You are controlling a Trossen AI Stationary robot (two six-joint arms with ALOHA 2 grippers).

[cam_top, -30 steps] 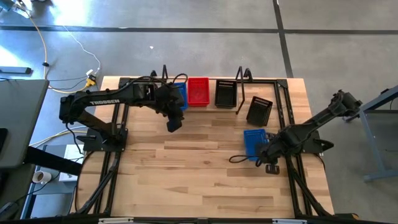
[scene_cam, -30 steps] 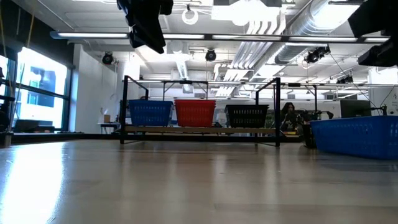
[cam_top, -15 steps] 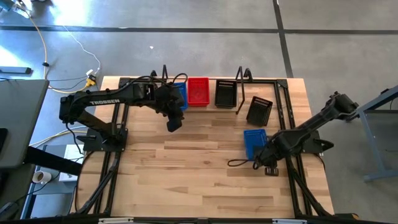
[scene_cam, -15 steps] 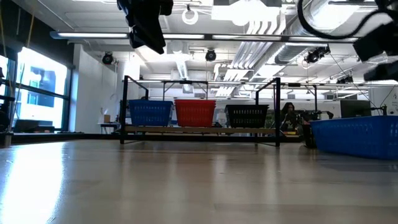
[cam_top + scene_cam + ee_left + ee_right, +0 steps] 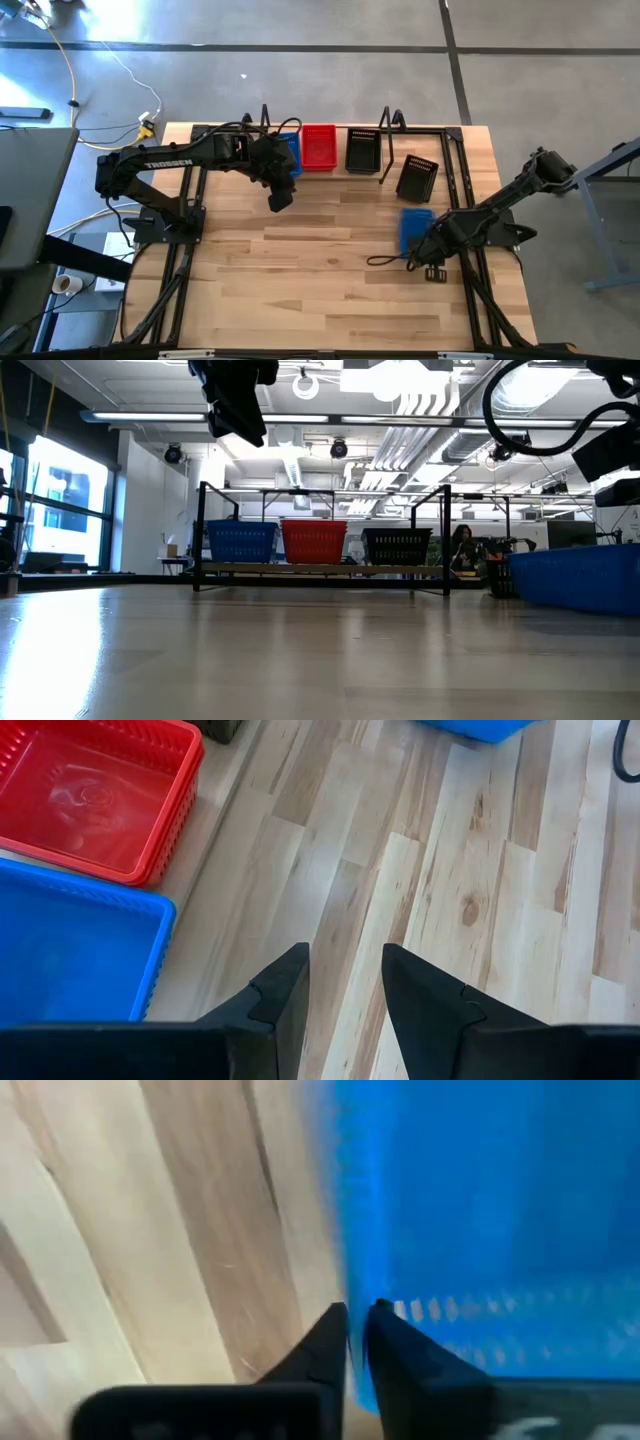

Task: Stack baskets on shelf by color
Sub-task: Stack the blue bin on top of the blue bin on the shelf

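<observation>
Gripping the loose blue perforated plastic basket (image 5: 415, 226) near the table's right edge, our right gripper (image 5: 357, 1342) pinches its rim. Narrow light-wood shelf (image 5: 330, 166) lies along the far edge; left gripper (image 5: 343, 988) hovers there, parted, empty.

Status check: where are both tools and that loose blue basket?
Right tool pinched on rim of blue basket on the table. Left tool open, empty, hovering near shelf. Black basket lies between blue basket and shelf.
</observation>
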